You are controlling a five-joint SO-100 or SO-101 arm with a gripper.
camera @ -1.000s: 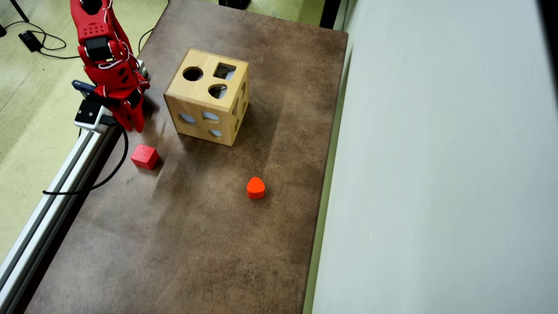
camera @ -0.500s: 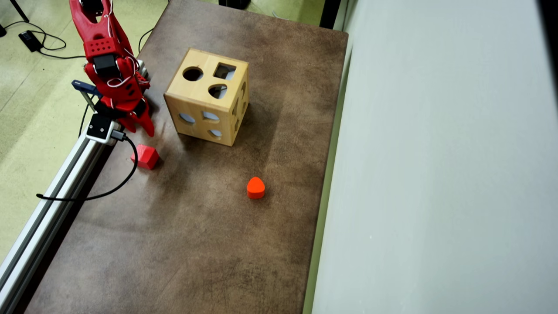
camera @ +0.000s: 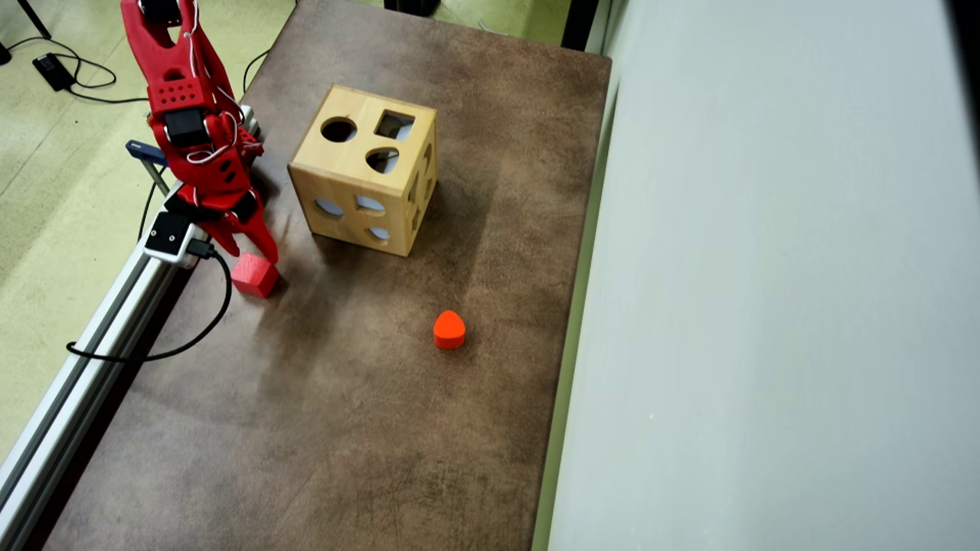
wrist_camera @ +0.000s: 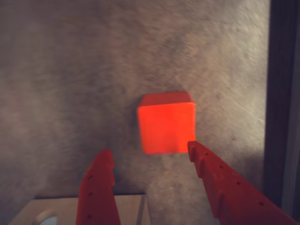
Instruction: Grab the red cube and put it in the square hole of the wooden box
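On my overhead feed the red arm [camera: 187, 115] enters from the upper left and reaches down over the left edge of the brown desk [camera: 367, 428]. A white camera module [camera: 167, 237] hangs on the left of the end effector [camera: 249, 256], with a black cable [camera: 164, 348] looping off it across a metal rail [camera: 84, 375] that borders the desk.

The end effector stands wide: in the wrist feed its two red fingers [wrist_camera: 96, 187] are well apart, with bare desk [wrist_camera: 61, 84] between them. I hold nothing in it.

The cube [camera: 255, 275] sits on the desk just ahead of the fingertips. In the wrist feed the cube [wrist_camera: 166, 123] lies beyond the tips, slightly toward the right finger, whose tip overlaps the cube's lower right corner in the picture. I cannot tell whether that finger touches it. The cube is not yet between the fingers.

To the right of the end effector in the overhead feed stands the box [camera: 366, 170], apart from it. The top face carries three cutouts; the square hole [camera: 394, 125] is the one farthest right. A pale corner of the box [wrist_camera: 79, 211] shows at the bottom of the wrist feed.

Farther right, well apart from the end effector, an orange block [camera: 449, 330] with rounded sides rests on the desk.
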